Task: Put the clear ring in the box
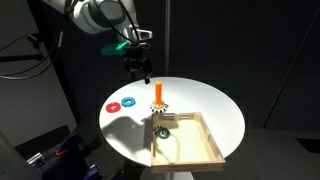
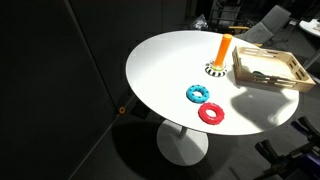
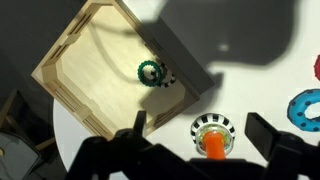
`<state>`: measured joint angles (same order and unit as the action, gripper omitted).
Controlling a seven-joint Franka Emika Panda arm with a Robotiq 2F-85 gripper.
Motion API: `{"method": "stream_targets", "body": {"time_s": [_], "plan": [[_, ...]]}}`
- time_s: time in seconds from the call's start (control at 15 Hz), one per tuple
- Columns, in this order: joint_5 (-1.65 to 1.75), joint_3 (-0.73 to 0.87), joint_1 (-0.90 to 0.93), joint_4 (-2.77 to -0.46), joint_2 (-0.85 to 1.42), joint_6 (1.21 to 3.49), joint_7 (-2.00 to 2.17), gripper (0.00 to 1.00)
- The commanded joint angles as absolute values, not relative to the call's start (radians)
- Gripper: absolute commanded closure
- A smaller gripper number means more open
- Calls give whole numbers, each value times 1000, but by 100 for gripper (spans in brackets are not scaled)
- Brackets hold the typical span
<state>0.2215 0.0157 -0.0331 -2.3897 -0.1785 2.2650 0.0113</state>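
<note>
Overhead, the gripper (image 3: 197,130) hangs open, empty; wrist view shows an orange peg (image 3: 212,147) at 6 o'clock, a green ring (image 3: 150,72) inside the box (image 3: 92,68) at 11, a blue ring (image 3: 305,108) at 3.

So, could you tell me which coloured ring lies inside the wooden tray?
The small green ring: it lies inside the shallow light-wood box, while the red ring and the blue ring lie outside on the round white table.
</note>
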Motion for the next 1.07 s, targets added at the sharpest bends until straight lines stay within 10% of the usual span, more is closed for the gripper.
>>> {"method": "stream_targets", "body": {"time_s": [0.0,1.0], "plan": [[220,14,-34,-2388,-179,2263,11,0],[37,28,-34,-2369,84,2567,-19,0]]}}
